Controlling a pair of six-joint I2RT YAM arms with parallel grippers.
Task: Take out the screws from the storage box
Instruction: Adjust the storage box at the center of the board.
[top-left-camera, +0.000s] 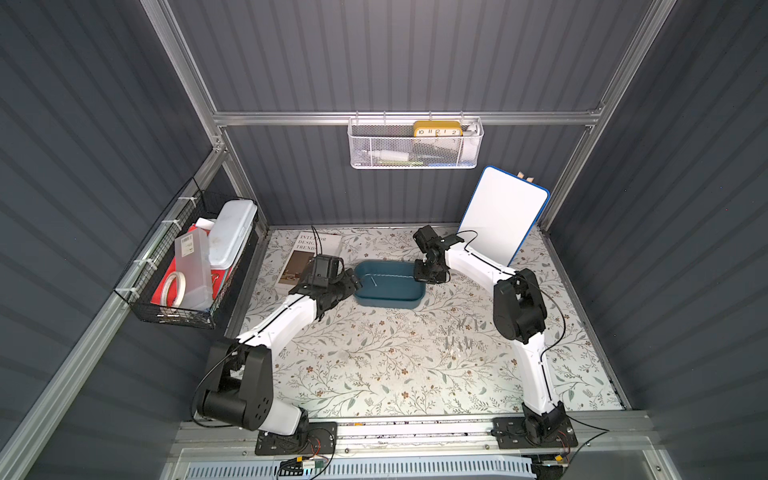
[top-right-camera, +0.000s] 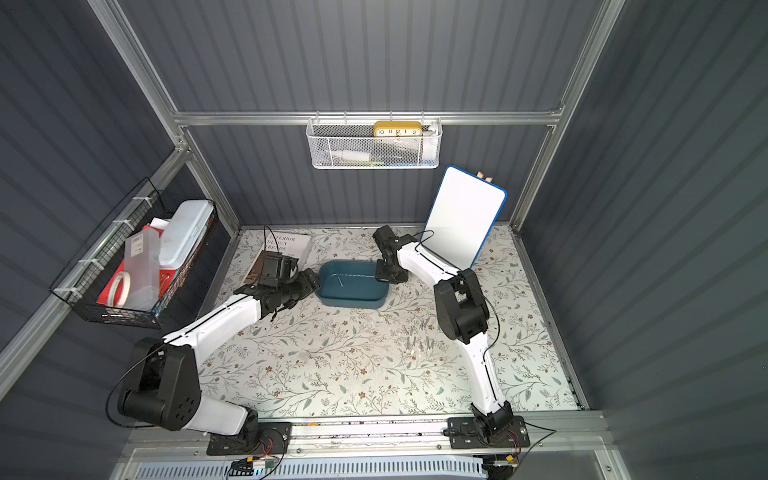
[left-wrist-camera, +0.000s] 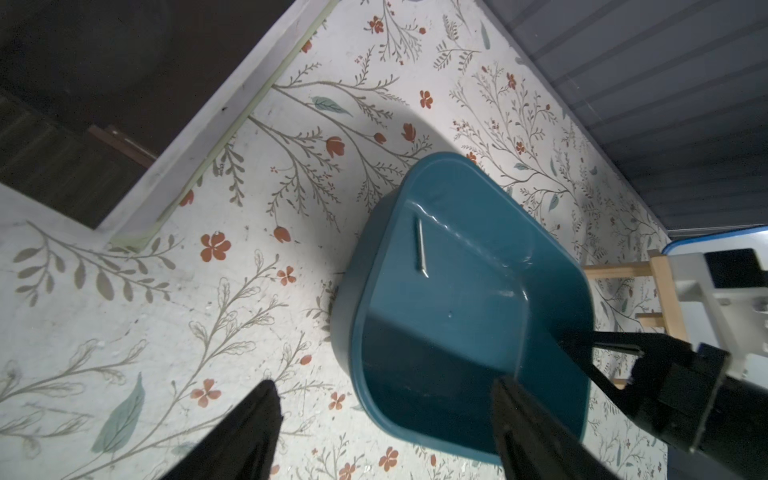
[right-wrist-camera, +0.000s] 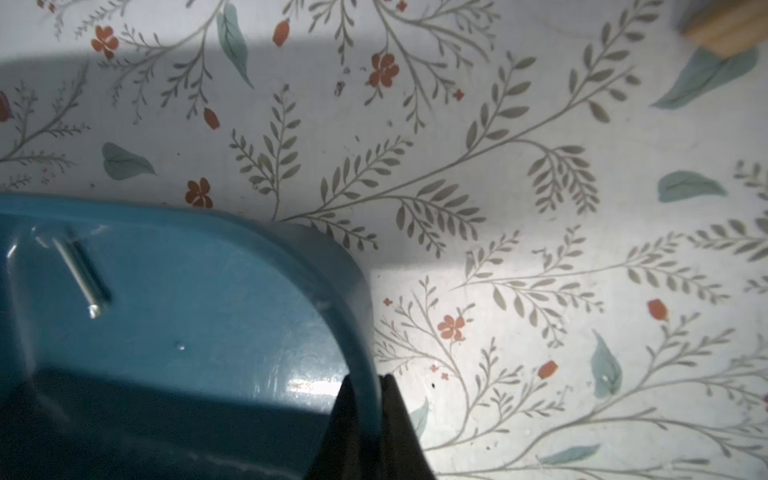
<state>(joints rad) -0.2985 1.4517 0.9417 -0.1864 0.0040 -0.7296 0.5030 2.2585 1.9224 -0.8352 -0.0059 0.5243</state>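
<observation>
One thin silvery screw left in shallow teal plastic tub; 3 o'clock rim clamped by right gripper; left gripper spread wide, empty. Tip-out or pick judged next.

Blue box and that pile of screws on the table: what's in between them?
Nothing: only bare flowery table cover lies between the storage box and the screws on the table, as both top views show.
</observation>
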